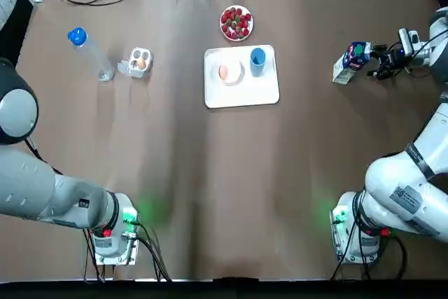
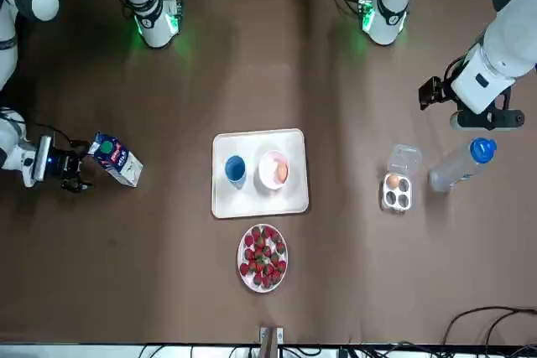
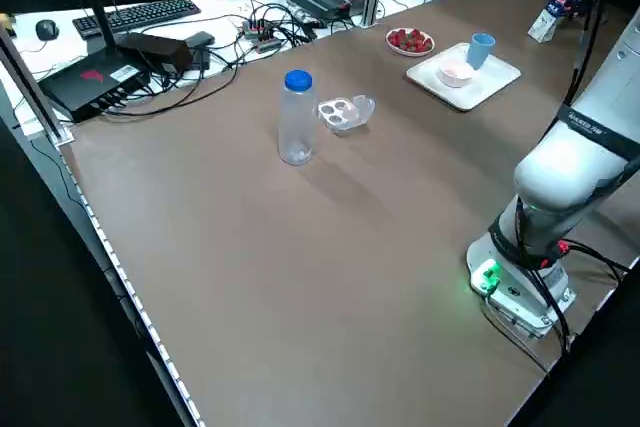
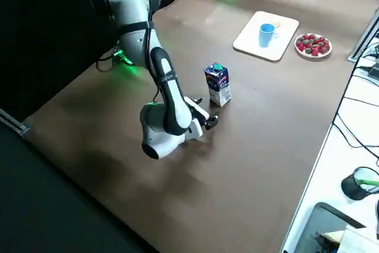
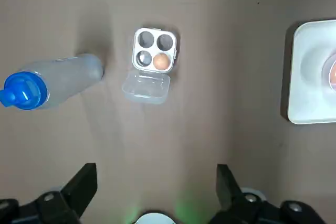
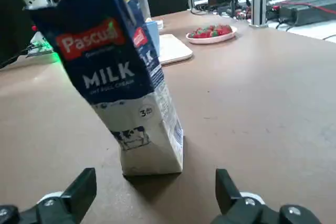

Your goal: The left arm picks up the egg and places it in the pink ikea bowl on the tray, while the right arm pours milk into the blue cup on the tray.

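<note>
Brown counter (image 1: 210, 173), tray (image 1: 241, 96) at centre: an egg (image 1: 223, 72) sits in the pink bowl (image 1: 239, 74), blue cup (image 1: 257, 59) alongside. Milk carton (image 1: 352, 61) stands upright out right, and the right end effector (image 1: 379, 69) lies low and level beside it, wide open. Left end effector (image 5: 156, 177) hovers high, open, looking down on the egg box (image 5: 155, 51).

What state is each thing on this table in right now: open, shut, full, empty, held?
Egg carton: lid open, one cup filled, three empty.
Pink bowl: on the tray, holds the egg.
Blue cup: upright on the tray, contents unclear.
Milk carton: upright on the table, not held.
Bottle: upright, blue cap on.
Plate: full of strawberries.
Left gripper: open, empty, high over the table.
Right gripper: open, empty, facing the milk carton.
</note>
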You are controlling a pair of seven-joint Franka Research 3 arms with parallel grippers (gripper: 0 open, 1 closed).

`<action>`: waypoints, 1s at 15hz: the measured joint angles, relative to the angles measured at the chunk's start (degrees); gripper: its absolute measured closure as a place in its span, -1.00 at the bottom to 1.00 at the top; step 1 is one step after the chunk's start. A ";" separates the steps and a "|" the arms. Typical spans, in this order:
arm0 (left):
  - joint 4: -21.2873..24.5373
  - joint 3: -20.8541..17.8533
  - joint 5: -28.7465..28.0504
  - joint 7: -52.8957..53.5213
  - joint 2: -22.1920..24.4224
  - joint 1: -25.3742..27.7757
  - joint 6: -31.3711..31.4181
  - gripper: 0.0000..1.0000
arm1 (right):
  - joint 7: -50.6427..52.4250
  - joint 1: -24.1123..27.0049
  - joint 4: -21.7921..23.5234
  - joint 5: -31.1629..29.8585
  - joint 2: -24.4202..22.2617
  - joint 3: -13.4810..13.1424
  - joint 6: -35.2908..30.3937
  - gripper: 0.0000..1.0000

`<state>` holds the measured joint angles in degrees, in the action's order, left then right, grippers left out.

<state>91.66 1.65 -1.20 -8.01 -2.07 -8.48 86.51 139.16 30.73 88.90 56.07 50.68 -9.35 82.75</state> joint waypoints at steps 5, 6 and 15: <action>0.00 -0.04 0.00 -0.20 -0.06 0.27 0.03 -1.00 | -16.17 -3.19 -4.09 -8.10 -4.96 0.00 -0.28 -0.99; 0.00 -0.06 0.00 -0.20 -0.07 0.30 0.03 -1.00 | -19.56 -4.25 -4.84 -9.97 -6.22 -0.01 -0.31 -0.99; -0.01 -0.04 0.00 -0.20 -0.09 0.25 0.12 -1.00 | -46.11 -13.33 -7.41 -23.06 -19.13 -0.04 -0.33 -1.00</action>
<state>91.65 1.61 -1.20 -8.21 -2.16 -8.23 86.64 93.05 17.41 81.49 33.02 31.55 -9.40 82.43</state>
